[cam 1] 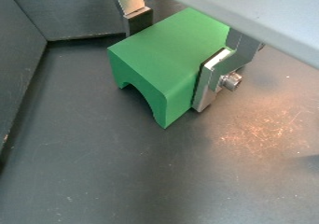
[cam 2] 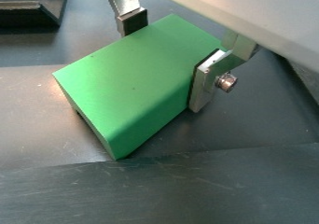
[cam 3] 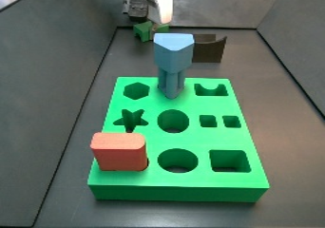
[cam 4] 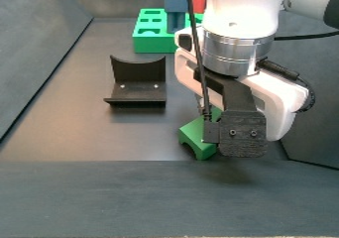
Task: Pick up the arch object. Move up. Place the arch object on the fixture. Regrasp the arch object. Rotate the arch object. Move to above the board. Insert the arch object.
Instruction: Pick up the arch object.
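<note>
On the dark tabletop [cam 1: 249,172], well apart from the bright green rectangular board with cut-out holes [cam 3: 178,165], the small muted-green arch-shaped block [cam 1: 169,64] rests flat with its arched opening facing down. The two-finger claw [cam 1: 174,50] straddles it, silver plates with dark pads against opposite sides, apparently clenched on the block. The block's long axis runs crosswise between the fingers [cam 2: 210,78]. The dark brown L-shaped fixture [cam 4: 137,80] stands near, between block and board, so lifting seems next.

Wrist cams close on claw [cam 1: 174,52], side cams opposite ends.
</note>
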Controlling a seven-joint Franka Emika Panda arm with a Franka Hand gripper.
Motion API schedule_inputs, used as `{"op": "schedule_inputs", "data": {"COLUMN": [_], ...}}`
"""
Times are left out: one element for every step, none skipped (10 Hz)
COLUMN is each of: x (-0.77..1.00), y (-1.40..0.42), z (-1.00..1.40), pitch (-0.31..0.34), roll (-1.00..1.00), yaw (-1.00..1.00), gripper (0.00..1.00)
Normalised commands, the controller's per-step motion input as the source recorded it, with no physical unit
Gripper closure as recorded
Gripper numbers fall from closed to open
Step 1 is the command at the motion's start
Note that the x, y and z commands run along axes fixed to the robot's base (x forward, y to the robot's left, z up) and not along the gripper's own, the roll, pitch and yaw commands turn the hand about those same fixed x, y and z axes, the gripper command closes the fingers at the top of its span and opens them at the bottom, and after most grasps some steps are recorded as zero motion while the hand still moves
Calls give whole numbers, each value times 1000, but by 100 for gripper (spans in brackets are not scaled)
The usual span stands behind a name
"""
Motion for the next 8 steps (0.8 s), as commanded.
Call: {"op": "schedule_inputs", "data": {"x": [0,0,0,0,0,0,0,0], "y": [0,0,0,0,0,0,0,0], "z": [0,0,0,0,0,0,0,0], "pitch": [0,0,0,0,0,0,0,0], "roll": [0,0,0,0,0,0,0,0], "yaw": [0,0,0,0,0,0,0,0], "gripper": [100,100,100,100,100,100,100,100]}}
